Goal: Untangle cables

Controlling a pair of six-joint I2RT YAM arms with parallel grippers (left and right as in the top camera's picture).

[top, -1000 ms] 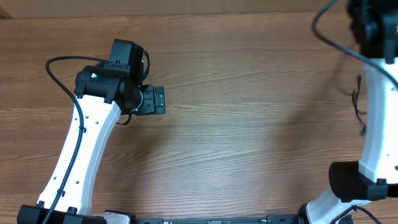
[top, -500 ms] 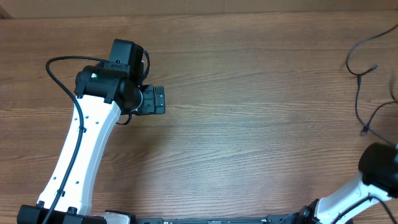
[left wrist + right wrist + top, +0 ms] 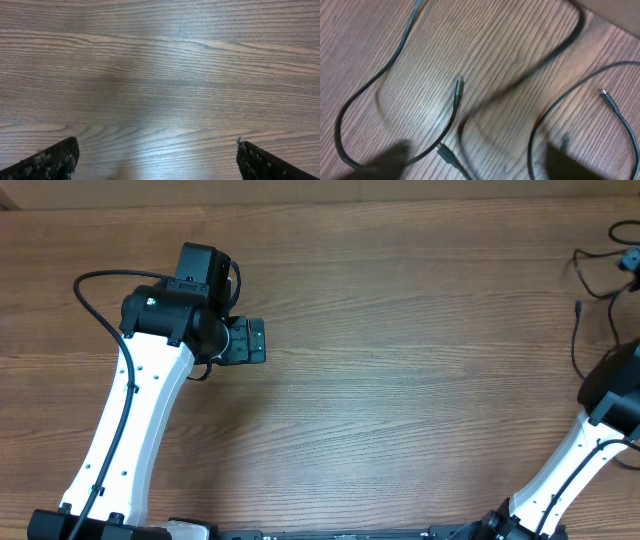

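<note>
Several thin black cables (image 3: 350, 107) lie in loose loops on the wooden table (image 3: 495, 55). One plug end (image 3: 458, 87) points away from me and another plug (image 3: 446, 153) lies close to my fingers. My right gripper (image 3: 480, 162) hovers open just above them, with its blurred fingertips (image 3: 395, 156) on either side and nothing held. From overhead the cables (image 3: 577, 345) show at the far right edge, beside the right arm (image 3: 600, 440). My left gripper (image 3: 157, 160) is open over bare wood, far from the cables; in the overhead view the left gripper (image 3: 248, 340) sits at the left.
The table's far edge (image 3: 320, 198) runs along the top of the overhead view. The left arm (image 3: 130, 420) stretches from the near left corner. Another cable (image 3: 620, 117) with a small plug curves at the right of the right wrist view.
The right arm has swung down from the far right corner toward the near right. Its jaws went from shut to open. The cables at the right edge have shifted. The left arm is still.
</note>
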